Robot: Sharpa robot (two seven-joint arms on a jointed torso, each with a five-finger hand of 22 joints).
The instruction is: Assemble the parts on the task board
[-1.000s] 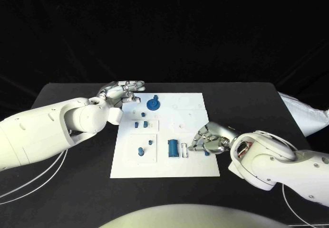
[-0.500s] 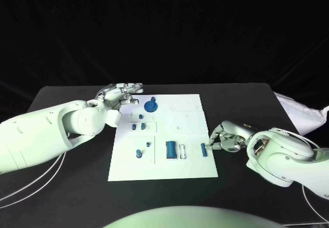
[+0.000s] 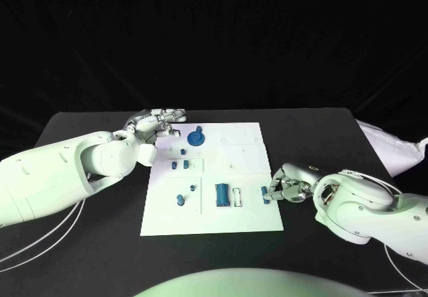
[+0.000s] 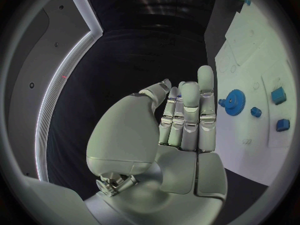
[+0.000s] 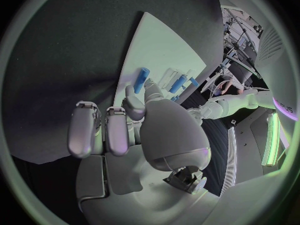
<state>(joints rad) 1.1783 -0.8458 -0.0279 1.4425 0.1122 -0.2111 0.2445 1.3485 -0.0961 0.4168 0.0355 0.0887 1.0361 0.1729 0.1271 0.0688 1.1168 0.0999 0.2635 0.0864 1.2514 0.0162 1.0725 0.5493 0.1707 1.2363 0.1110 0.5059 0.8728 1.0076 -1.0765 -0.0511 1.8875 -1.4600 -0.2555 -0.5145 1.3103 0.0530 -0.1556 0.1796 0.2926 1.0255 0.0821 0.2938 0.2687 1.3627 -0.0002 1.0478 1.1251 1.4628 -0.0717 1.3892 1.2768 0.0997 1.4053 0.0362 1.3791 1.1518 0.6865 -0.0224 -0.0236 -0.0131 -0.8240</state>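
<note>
The white task board (image 3: 245, 213) lies in the middle of the black table. On it are a blue gear (image 3: 198, 135) (image 4: 236, 102), a large blue block (image 3: 223, 194) and several small blue pieces (image 3: 185, 164). A slim blue part (image 3: 266, 193) (image 5: 141, 78) sits at the board's right edge. My right hand (image 3: 287, 185) (image 5: 134, 130) reaches over its near end with the fingertips while the other fingers curl in. My left hand (image 3: 159, 122) (image 4: 184, 120) hovers by the board's far left corner, fingers stretched out straight and holding nothing.
A pale bag (image 3: 393, 151) lies at the table's right edge. Thin white cables (image 3: 54, 238) run over the table at the near left, under my left arm. An empty white slot (image 3: 237, 197) sits beside the large block.
My right hand has moved from beside the large block out to the board's right edge, then shifted slightly back toward the board. The left hand stays put.
</note>
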